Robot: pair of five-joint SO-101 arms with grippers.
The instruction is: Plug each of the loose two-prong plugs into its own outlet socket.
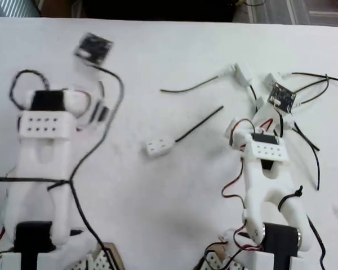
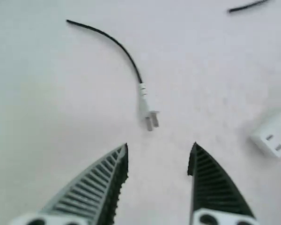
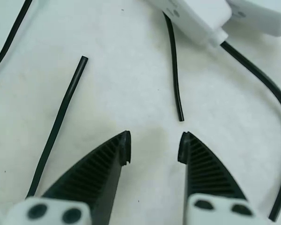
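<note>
The left pincer (image 2: 160, 147) hangs with its ribbed fingers apart and nothing between them, tips just short of a loose two-prong plug (image 2: 149, 115) lying flat on the white counter (image 2: 47, 93). Its wrist view gives the fine detail. The two prongs aim back at the pincer, a black cord (image 2: 114, 44) curves away behind, and the outlet socket block (image 2: 274, 137) sits well apart from the plug, its slots bare.

The right pincer (image 3: 155, 138) is likewise spread and empty, over the counter between a thin cord end (image 3: 175, 79) and a longer loose cord (image 3: 58, 126). Beyond them lie two white corded blocks (image 3: 196, 18); I cannot tell whether they are plugs or sockets.

The high view supplies the layout. The outlet socket block (image 1: 159, 146) lies between the two arms, and its own lead (image 1: 200, 122) runs off toward the right arm (image 1: 265, 169). Beyond the socket block, farther from the arms, lies a white-tipped cord (image 1: 197, 85). Farther out on the right arm's side of the socket block, tangled cords (image 1: 310, 90) crowd around that arm's tip, partly covered by its circuit board (image 1: 282, 97). On the socket block's other side stands the left arm (image 1: 39, 157), its hanging wiring (image 1: 110, 124) draped across the counter.
</note>
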